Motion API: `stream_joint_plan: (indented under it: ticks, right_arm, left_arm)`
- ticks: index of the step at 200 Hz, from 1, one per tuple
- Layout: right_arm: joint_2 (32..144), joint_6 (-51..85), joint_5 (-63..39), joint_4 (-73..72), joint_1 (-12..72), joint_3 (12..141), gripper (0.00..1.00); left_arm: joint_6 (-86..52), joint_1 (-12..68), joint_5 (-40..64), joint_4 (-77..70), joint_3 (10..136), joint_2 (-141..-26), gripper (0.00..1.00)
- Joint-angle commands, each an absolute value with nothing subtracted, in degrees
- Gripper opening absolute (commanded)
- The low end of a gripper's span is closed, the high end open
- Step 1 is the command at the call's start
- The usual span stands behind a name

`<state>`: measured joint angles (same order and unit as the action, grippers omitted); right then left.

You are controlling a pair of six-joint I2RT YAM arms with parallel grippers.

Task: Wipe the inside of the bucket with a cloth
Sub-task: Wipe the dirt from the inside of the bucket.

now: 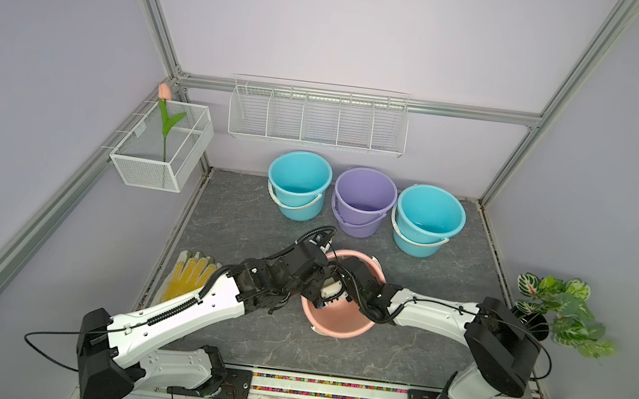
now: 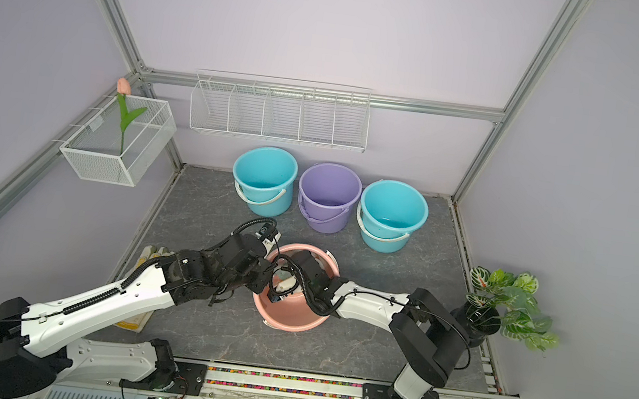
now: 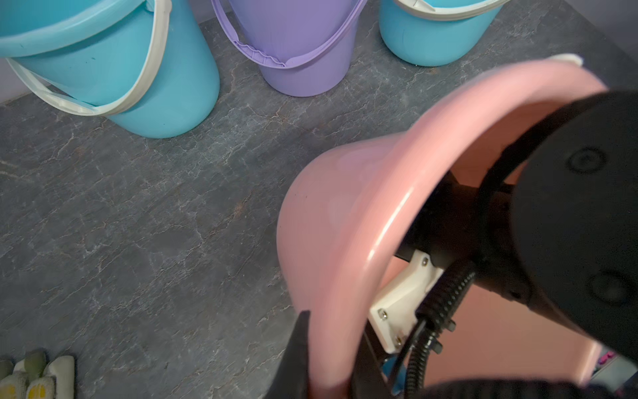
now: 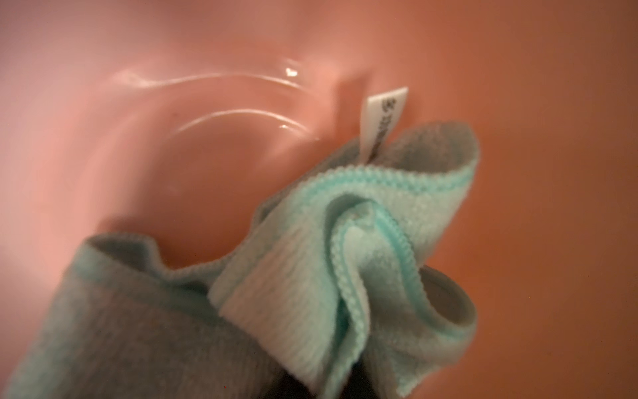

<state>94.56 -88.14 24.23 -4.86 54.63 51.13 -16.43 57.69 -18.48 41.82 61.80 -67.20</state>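
Observation:
The pink bucket (image 1: 336, 328) (image 2: 287, 322) stands in the middle of the grey floor, with its mouth facing up. My left gripper (image 3: 331, 374) is shut on the bucket's rim (image 3: 362, 241), one black finger outside the wall and one inside. My right arm (image 1: 432, 314) reaches into the bucket. Down there my right gripper (image 4: 348, 383) is shut on the bunched mint-green cloth (image 4: 310, 276). The cloth's white label (image 4: 383, 117) sticks up against the pink inner wall (image 4: 172, 138). Cloth folds hide the right fingers. In both top views the two arms cover much of the bucket's mouth.
Two teal buckets (image 1: 299, 181) (image 1: 428, 219) and a purple one (image 1: 364, 198) stand in a row behind. A yellow glove with white edges (image 1: 190, 276) lies under the left arm. A potted plant (image 1: 563, 312) stands at the right edge. Wire baskets (image 1: 318, 118) (image 1: 161, 146) hang on the walls.

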Motion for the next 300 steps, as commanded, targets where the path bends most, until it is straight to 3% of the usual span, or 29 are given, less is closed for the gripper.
stream_joint_plan:
  ticks: [1, 37, 90, 124, 176, 196, 245, 300]
  right_arm:
    - [92.53, -85.49, 25.85, 9.94, 55.09, 52.6, 0.07]
    - [92.21, -78.6, 18.53, 24.45, 55.85, 55.31, 0.07]
    - [91.92, -73.77, 0.57, 32.99, 56.12, 57.38, 0.07]
    - [93.07, -71.51, -10.81, 32.3, 56.14, 58.61, 0.07]
    - [94.55, -65.73, -23.26, 17.41, 56.23, 58.08, 0.07]
    - [95.09, -63.81, -20.14, 6.66, 56.75, 55.57, 0.07]
    - [98.39, -64.27, 1.6, -23.28, 59.46, 48.08, 0.07]
    - [101.1, -74.16, 18.01, -34.47, 61.08, 47.61, 0.07]
  left_arm:
    - [-17.45, 58.18, -19.69, 41.25, 63.47, -67.07, 0.0]
    - [-17.58, 58.18, -19.7, 40.57, 62.81, -66.85, 0.0]
    - [-17.6, 58.36, -19.69, 40.26, 62.42, -67.02, 0.0]
    - [-18.02, 58.62, -19.93, 39.71, 61.88, -66.89, 0.0]
    - [-18.02, 59.58, -20.04, 38.58, 61.35, -67.5, 0.0]
    - [-18.09, 60.07, -20.08, 38.32, 61.34, -67.45, 0.0]
    - [-17.58, 61.06, -20.0, 37.62, 61.26, -67.4, 0.0]
    - [-17.23, 61.87, -20.29, 37.44, 61.08, -66.8, 0.0]
